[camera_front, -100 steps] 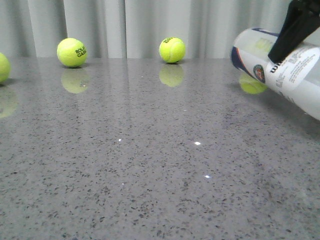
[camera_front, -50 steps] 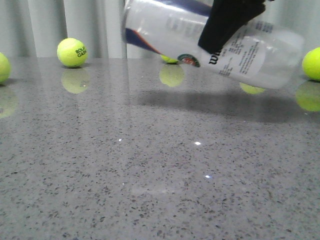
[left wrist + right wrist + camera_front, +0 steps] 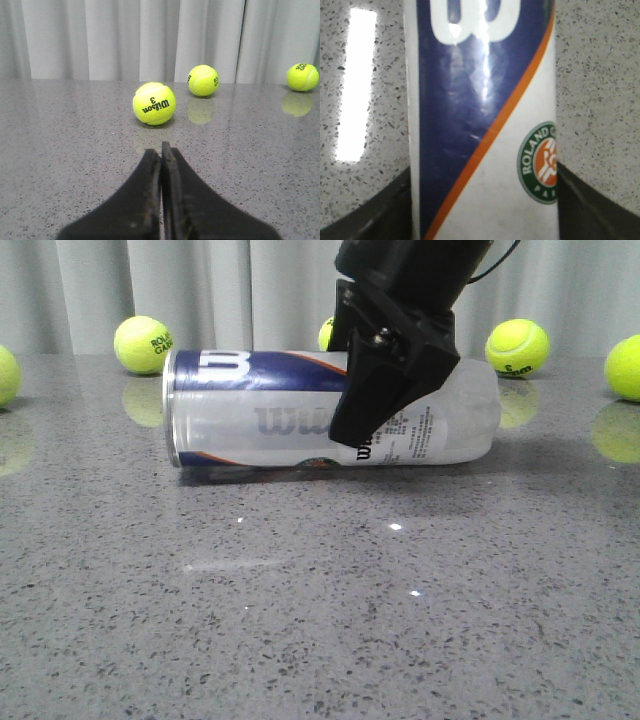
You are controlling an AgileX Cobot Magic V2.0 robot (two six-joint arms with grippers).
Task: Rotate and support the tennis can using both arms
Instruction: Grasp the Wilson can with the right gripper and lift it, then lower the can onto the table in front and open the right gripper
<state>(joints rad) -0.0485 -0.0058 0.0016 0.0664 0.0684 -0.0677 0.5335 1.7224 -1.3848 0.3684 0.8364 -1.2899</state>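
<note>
We have the tennis can [image 3: 330, 420] lying on its side, held in our right claw [image 3: 385, 405], which grips it across the middle from above. Its long axis runs level, crosswise to the claw's fingers, with the metal-rimmed end pointing away to our left and the clear rounded end to our right. In the front view the can sits at or just above the bench [image 3: 300, 620]; we cannot tell whether it touches. The right wrist view shows the label filling the space between the fingers, the round emblem [image 3: 540, 162] beside one finger and the orange stripe slanting across, so the grip looks snug on both flanks.

Our left claw [image 3: 161, 195] is closed on nothing, its fingers pressed together, and it does not appear in the front view. Ahead of it we see only bench, curtain and three tennis balls, the nearest one [image 3: 154, 103] straight in front of its tips; the can is nowhere before it. So the right arm is the one at the can. We judge that the left claw must swing toward the rimmed end, which reaches furthest toward our left, if it is to lend support.
</note>
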